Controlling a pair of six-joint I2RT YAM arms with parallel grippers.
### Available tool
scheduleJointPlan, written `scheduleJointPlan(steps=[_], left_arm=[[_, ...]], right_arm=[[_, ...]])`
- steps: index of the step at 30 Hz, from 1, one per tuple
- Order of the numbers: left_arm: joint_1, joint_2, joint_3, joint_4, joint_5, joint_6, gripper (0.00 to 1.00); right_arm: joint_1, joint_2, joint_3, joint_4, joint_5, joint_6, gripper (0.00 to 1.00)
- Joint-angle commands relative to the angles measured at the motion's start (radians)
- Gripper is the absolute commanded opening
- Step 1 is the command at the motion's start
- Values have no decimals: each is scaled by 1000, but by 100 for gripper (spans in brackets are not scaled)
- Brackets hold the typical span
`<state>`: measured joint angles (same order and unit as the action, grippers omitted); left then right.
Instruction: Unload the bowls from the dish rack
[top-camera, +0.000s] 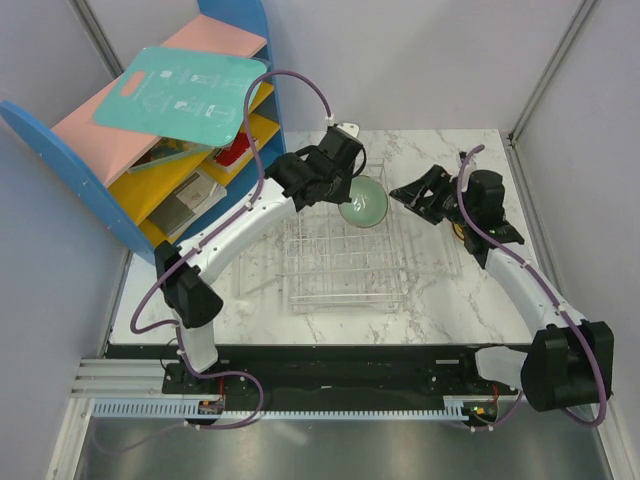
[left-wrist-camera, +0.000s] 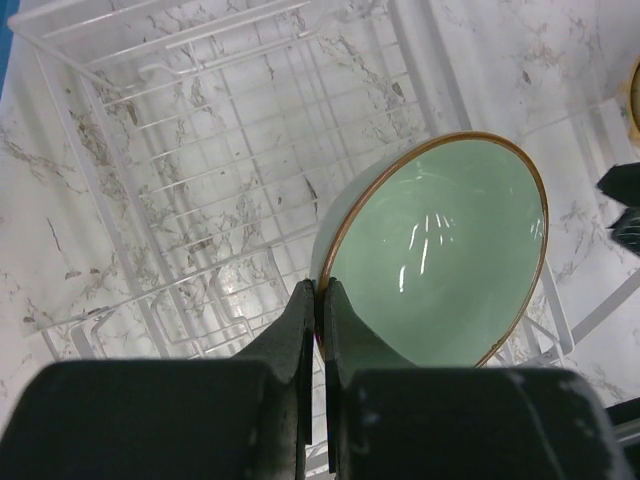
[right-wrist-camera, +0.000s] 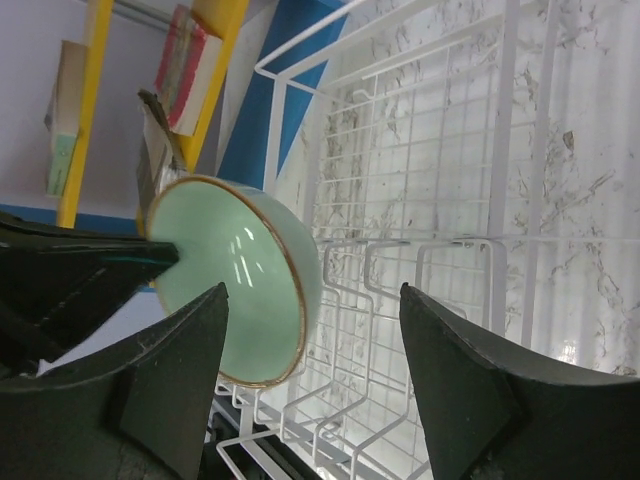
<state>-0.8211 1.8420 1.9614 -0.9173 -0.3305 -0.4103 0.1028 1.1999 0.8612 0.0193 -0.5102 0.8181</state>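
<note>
The pale mint green bowl (top-camera: 363, 204) has a thin gold rim and hangs tilted over the far right corner of the white wire dish rack (top-camera: 345, 262). My left gripper (top-camera: 346, 188) is shut on its rim; in the left wrist view the fingers (left-wrist-camera: 300, 320) pinch the bowl (left-wrist-camera: 440, 250) at its lower left edge. My right gripper (top-camera: 413, 195) is open and empty just right of the bowl. In the right wrist view the bowl (right-wrist-camera: 225, 285) sits by the left finger (right-wrist-camera: 180, 370), above the rack (right-wrist-camera: 430, 180). No other bowl shows in the rack.
A blue-and-yellow shelf unit (top-camera: 150, 150) with a teal board (top-camera: 185, 92) on top stands at the far left. A sliver of an orange-yellow rim (left-wrist-camera: 634, 95) shows on the marble table (top-camera: 440, 290) right of the rack, under my right arm.
</note>
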Motion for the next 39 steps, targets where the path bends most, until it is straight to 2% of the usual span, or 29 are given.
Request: scheduleJointPlan(steps=[1, 11, 15, 19, 23, 24, 27, 29, 30, 32, 33, 36, 39], left_arm=[[10, -63, 70, 75, 7, 8, 2], [17, -76, 67, 75, 42, -1, 2], [16, -86, 57, 75, 59, -2, 2], [17, -101, 45, 75, 59, 5, 2], [17, -109, 39, 77, 61, 13, 2], [17, -109, 33, 75, 62, 14, 2], [17, -110, 21, 78, 70, 24, 2], [16, -109, 13, 75, 73, 30, 2], [17, -106, 10, 75, 71, 31, 4], [17, -115, -5, 78, 56, 27, 15], [16, -116, -10, 77, 47, 22, 34], [17, -138, -27, 78, -17, 10, 55], [19, -165, -58, 77, -99, 10, 56]], right_arm=[[43, 39, 30, 13, 53, -25, 76], [127, 67, 28, 31, 94, -33, 75], [150, 89, 33, 31, 127, -34, 71], [170, 102, 35, 34, 157, -37, 44], [179, 118, 48, 34, 160, -43, 32], [179, 119, 48, 34, 162, -45, 22], [184, 116, 53, 34, 168, -48, 2], [182, 109, 58, 31, 174, -53, 0], [183, 98, 59, 30, 183, -53, 0], [183, 81, 61, 9, 214, -53, 0], [183, 64, 62, -2, 251, -57, 0], [183, 29, 79, -62, 339, -72, 0], [173, -9, 122, -160, 418, -108, 0]])
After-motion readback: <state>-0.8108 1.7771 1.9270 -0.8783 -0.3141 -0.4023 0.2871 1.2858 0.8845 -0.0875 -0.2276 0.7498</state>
